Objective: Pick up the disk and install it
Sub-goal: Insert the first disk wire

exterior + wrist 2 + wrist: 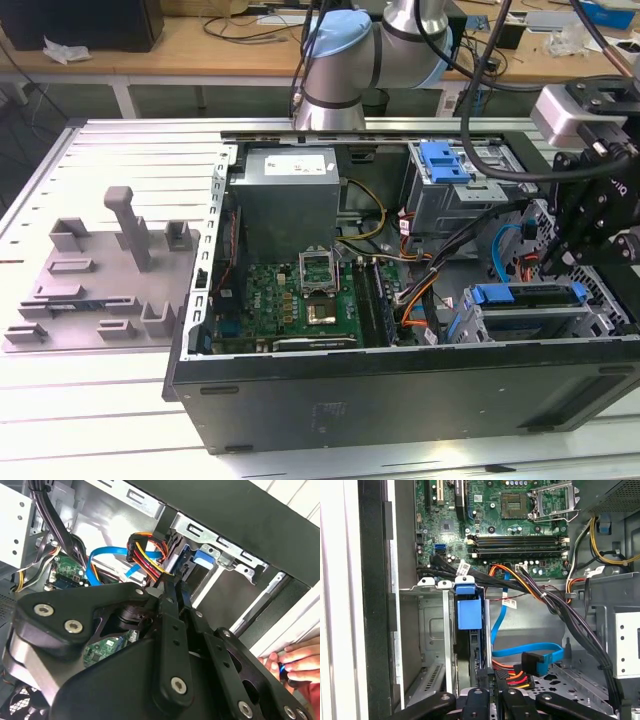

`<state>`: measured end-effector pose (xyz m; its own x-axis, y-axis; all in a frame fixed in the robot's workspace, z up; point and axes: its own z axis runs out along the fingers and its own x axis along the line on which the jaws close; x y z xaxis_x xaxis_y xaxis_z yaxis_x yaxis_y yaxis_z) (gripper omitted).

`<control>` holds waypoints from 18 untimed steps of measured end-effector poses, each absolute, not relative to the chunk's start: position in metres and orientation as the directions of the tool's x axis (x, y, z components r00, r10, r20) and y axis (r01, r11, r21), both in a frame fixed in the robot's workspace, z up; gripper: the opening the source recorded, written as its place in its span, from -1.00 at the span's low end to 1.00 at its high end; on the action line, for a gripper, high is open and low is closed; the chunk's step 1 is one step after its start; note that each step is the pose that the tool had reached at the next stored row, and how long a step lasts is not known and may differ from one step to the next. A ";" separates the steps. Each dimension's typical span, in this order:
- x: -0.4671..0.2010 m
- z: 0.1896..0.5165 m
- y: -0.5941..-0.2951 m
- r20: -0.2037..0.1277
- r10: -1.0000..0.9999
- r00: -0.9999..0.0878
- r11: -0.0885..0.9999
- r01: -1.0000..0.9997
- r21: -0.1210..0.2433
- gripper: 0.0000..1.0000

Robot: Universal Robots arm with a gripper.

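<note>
My pincer [169, 585] is nearly shut, most likely on something, near the disk [469, 611] standing edge-on in the drive cage [427, 645], so I'd best press squarely along its slot, clear of the cables [520, 674].

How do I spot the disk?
In the open computer case, look to the nearer drive cage on the exterior view's right. The disk is the long blue-framed slab in it; the other, shorter blue bracket sits farther back.

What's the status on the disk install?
Gripper low at the drive bay, jaws look shut. Disk sits in the bay slot. Cable bundle close alongside; a hand at the case edge.
</note>
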<state>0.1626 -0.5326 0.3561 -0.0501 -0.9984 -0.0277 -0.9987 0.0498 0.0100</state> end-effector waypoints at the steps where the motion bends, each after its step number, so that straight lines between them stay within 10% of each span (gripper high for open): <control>1: 0.163 0.356 -0.533 -0.028 -0.998 -0.050 0.050 -0.999 0.010 -0.67; 18: 0.163 0.355 -0.539 -0.028 -0.998 -0.050 0.050 -0.999 0.010 -0.67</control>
<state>0.1633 -0.5394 0.3549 -0.0498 -0.9984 -0.0277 -0.9987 0.0496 0.0103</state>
